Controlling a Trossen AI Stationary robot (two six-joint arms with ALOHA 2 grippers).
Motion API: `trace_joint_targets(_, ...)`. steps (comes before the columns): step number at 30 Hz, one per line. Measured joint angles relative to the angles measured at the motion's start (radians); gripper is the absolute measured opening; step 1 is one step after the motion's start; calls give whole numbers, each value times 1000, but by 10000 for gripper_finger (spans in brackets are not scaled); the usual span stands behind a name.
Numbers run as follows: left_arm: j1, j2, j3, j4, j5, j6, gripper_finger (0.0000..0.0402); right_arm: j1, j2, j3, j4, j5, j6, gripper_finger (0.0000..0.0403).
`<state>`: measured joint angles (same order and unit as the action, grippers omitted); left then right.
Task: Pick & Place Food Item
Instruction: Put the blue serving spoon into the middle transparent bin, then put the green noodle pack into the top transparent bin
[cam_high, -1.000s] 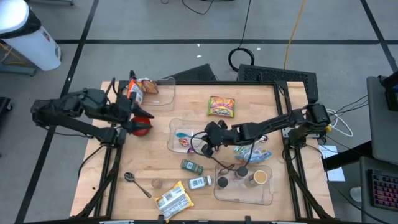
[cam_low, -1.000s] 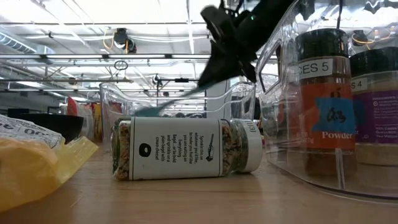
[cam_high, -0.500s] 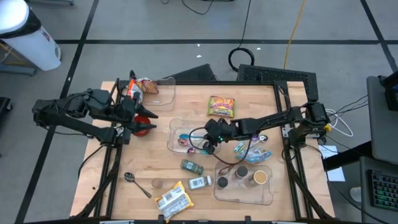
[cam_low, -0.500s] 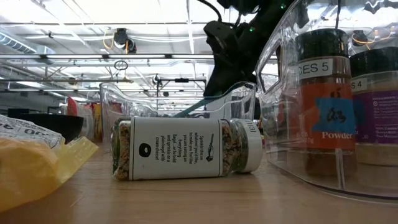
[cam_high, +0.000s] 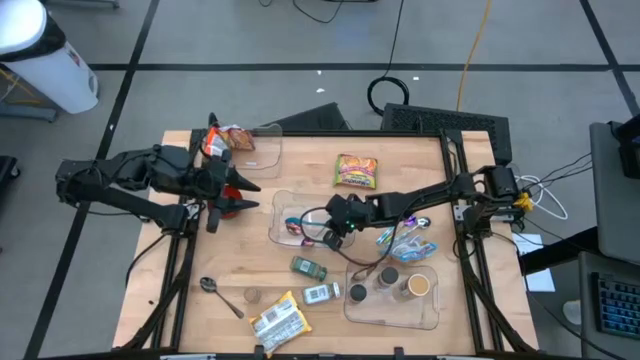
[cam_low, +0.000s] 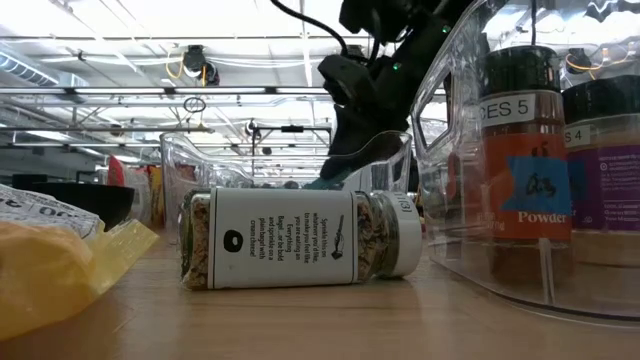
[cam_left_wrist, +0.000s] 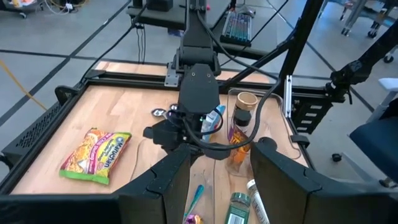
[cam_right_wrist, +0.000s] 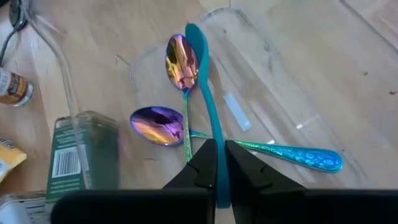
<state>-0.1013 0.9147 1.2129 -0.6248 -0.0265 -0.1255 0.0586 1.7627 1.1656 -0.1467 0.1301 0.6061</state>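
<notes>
Teal spoon (cam_right_wrist: 211, 118), held in the right hand (cam_right_wrist: 219, 149) over the clear tray (cam_high: 274, 225); cutlery rather than food.

Counter (cam_high: 230, 270): wooden, with the tray near its middle. Tray: already holds two iridescent spoons (cam_right_wrist: 180, 59), crossed. Right hand: reaches in from the tray's right side, fingers clamped together on the teal spoon's handle. Teal spoon: its long axis runs straight out from the hand and its bowl points away, just beside one iridescent spoon's bowl; whether it touches the tray floor cannot be told. Judged next: let go here, straight down. Left hand (cam_high: 238, 187): waits at the counter's left edge, well apart from the tray, fingers apart, nothing seen between them.
</notes>
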Motion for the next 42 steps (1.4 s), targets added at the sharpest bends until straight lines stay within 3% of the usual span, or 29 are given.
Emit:
trace_joint_targets(6,0,2,0,-1,0,-5,175,0,0,0,5,-4,2,21)
trace_joint_targets(16,0,2,0,-3,2,-8,175,0,0,0,31,-4,7,97)
trace_joint_targets(22,0,0,0,-10,2,-9,175,-5,-39,-1,161,-3,-4,130)
trace_joint_targets(32,1,-8,12,20,0,-53,175,-67,-121,0,438,-2,-17,139)
trace_joint_targets(39,1,-70,99,81,34,-79,175,-116,-143,-1,631,-1,-1,139)
trace_joint_targets(42,1,-110,137,88,21,-79,175,-145,-154,1,629,-4,3,139)
